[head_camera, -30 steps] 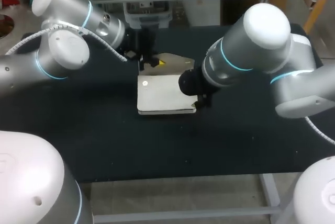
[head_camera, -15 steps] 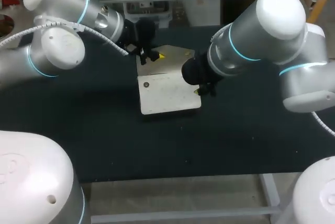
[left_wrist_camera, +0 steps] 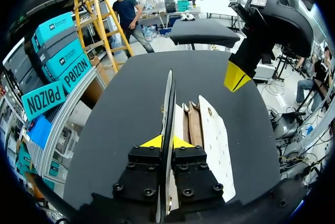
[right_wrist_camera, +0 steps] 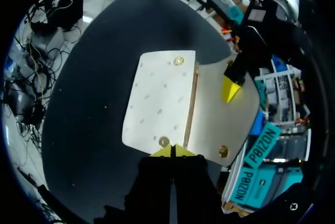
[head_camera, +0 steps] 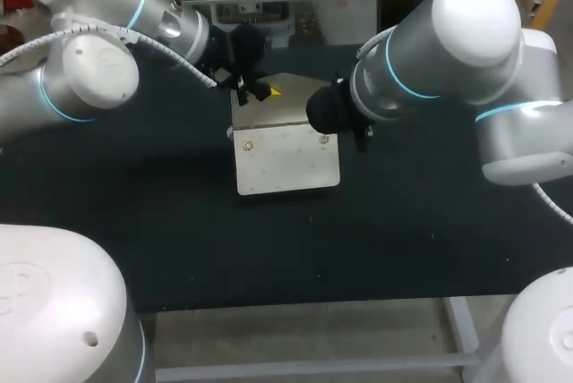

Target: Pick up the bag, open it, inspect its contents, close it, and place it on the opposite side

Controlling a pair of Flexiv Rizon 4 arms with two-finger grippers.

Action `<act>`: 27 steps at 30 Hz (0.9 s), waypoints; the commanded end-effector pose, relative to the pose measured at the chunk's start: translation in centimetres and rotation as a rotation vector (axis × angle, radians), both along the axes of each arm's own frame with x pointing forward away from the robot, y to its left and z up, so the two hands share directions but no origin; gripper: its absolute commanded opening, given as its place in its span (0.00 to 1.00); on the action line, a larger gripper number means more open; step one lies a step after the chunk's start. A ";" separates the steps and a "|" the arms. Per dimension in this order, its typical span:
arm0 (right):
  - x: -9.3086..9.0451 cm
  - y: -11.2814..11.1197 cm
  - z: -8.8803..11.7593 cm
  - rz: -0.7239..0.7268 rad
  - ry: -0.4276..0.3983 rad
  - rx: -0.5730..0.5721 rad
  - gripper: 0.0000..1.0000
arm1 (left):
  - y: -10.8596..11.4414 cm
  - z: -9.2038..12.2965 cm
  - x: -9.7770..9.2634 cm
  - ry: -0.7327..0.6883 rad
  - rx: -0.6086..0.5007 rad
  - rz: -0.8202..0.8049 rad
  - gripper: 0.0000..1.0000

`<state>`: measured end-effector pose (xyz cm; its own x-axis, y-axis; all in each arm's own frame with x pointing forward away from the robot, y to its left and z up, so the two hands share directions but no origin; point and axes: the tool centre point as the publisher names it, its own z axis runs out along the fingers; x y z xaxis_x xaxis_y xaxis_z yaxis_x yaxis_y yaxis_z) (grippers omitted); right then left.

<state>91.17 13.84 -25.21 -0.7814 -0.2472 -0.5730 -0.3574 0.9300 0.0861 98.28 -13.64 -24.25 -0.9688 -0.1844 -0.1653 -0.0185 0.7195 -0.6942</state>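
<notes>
Flap (head_camera: 291, 97) of bag (head_camera: 286, 161) drawn further back toward tabletop (head_camera: 161, 231) far edge than second ago; body squared up. Right gripper (right_wrist_camera: 171, 150) shifted from bag's near right corner to its right edge, beside snap (right_wrist_camera: 164, 141). Judgement: opening about done, inspection next. Left gripper (left_wrist_camera: 166, 143) clamped on flap edge, holding it raised. Right gripper tips pressed together, nothing seen between. Bag hangs above mid tabletop, nearer far edge.

The left arm (head_camera: 89, 79) and right arm (head_camera: 457, 43) are wearing smooth silver-white shells with cyan rings. A white coiled cable (head_camera: 183, 65) is running behind the left gripper (left_wrist_camera: 166, 141), whose black blocks are showing round screws behind yellow tips. The right gripper (right_wrist_camera: 171, 150) is showing black blocks and yellow tips too.
</notes>
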 end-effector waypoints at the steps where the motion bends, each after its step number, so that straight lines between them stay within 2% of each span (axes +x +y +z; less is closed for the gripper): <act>1: 0.5 0.7 0.1 -0.011 -0.017 -0.006 0.00 | -0.4 1.0 -1.9 -0.021 -0.010 0.028 0.00; 10: 2.4 1.5 0.0 -0.006 -0.049 -0.024 0.00 | -0.9 2.0 -3.2 -0.035 -0.020 0.042 0.00; 20: 5.2 2.3 -2.5 0.007 -0.014 -0.032 0.00 | -0.8 2.0 -3.5 -0.015 -0.057 0.037 0.00; 23: 5.4 2.6 -3.3 0.011 0.006 -0.029 0.00 | -1.0 1.9 -3.2 -0.010 -0.069 0.050 0.00; 27: 4.8 2.7 -3.9 0.015 0.016 -0.032 0.00 | -0.9 2.0 -2.6 -0.006 -0.084 0.084 0.00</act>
